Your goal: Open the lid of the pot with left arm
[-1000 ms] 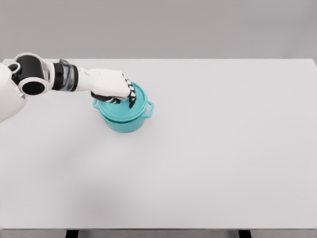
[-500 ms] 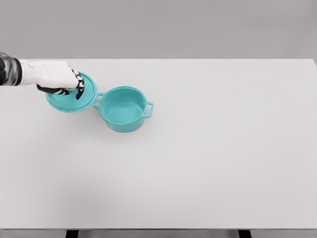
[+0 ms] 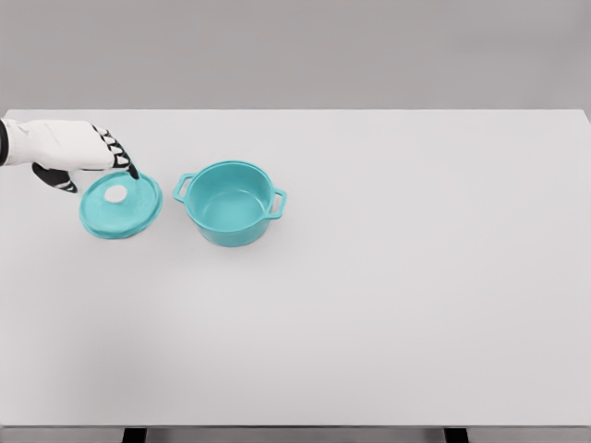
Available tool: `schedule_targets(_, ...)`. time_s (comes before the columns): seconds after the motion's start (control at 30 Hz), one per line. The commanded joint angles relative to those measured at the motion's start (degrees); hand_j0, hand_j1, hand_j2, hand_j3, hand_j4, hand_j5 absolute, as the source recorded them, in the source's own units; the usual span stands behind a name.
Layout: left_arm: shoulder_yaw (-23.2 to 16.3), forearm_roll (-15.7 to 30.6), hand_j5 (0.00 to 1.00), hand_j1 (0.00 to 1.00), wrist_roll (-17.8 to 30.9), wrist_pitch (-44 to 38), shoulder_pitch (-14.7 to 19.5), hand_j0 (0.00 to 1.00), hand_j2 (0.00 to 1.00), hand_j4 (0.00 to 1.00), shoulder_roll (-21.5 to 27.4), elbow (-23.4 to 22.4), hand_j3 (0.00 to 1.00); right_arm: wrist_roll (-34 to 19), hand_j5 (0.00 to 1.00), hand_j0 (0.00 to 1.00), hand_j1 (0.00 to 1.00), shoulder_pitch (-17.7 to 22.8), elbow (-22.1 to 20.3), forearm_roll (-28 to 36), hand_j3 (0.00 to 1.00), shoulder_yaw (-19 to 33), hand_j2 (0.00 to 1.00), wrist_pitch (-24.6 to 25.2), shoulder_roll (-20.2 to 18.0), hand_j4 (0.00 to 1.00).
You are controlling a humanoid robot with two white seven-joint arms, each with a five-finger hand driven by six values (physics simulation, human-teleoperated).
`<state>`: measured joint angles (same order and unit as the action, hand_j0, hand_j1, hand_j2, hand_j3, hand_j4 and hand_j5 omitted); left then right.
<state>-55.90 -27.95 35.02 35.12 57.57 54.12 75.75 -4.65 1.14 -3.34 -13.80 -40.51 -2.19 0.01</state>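
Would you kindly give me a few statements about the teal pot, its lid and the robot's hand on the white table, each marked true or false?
1. The round teal lid sits on top of the teal two-handled pot. False: it lies on the white table, to the left of the pot.
2. The pot is open and looks empty inside. True.
3. The left hand grips the lid's white knob. False: the hand is just above the lid's far edge, fingers loose, holding nothing.
4. The lid and the pot touch. False: a strip of table shows between them.
5. The right hand does not appear in the head view. True.
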Motion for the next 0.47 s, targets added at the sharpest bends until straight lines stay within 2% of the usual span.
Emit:
schedule_targets(0.0,0.0,0.35,1.0,1.0,-0.02,-0.12,0.0,1.0,1.0,1.0,0.02,-1.04,1.0,-0.01,1.0,1.0,1.0,0.0,0.0,0.0,1.0,0.0,1.0,0.0,-0.01,1.0)
schedule_targets(0.1,0.18,1.49,1.0,1.0,-0.02,-0.12,-1.32,1.0,1.0,1.0,0.28,-4.03,1.0,-0.01,1.0,1.0,1.0,0.0,0.0,0.0,1.0,0.0,1.0,0.0,-0.01,1.0)
schedule_targets(0.17,0.18,5.36,1.0,1.0,-0.02,-0.12,-1.41,1.0,1.0,1.0,2.3,-4.82,1.0,-0.01,1.0,1.0,1.0,0.0,0.0,0.0,1.0,0.0,1.0,0.0,-0.01,1.0)
schedule_targets(0.3,0.62,9.4,1.0,1.0,-0.02,-0.12,-1.41,1.0,1.0,1.0,2.65,-7.54,1.0,-0.01,1.0,1.0,1.0,0.0,0.09,0.0,1.0,0.0,1.0,0.0,-0.01,1.0)
schedule_targets(0.37,1.94,13.62,1.0,1.0,-0.02,-0.12,-2.2,1.0,1.0,1.0,3.44,-10.71,1.0,-0.01,1.0,1.0,1.0,0.0,0.0,0.0,1.0,0.0,1.0,0.08,-0.01,1.0)
schedule_targets(0.43,2.29,13.98,1.0,1.0,-0.02,-0.12,-2.64,1.0,1.0,1.0,3.36,-12.82,1.0,-0.01,1.0,1.0,1.0,0.0,0.0,0.0,1.0,0.0,1.0,0.0,-0.01,1.0)
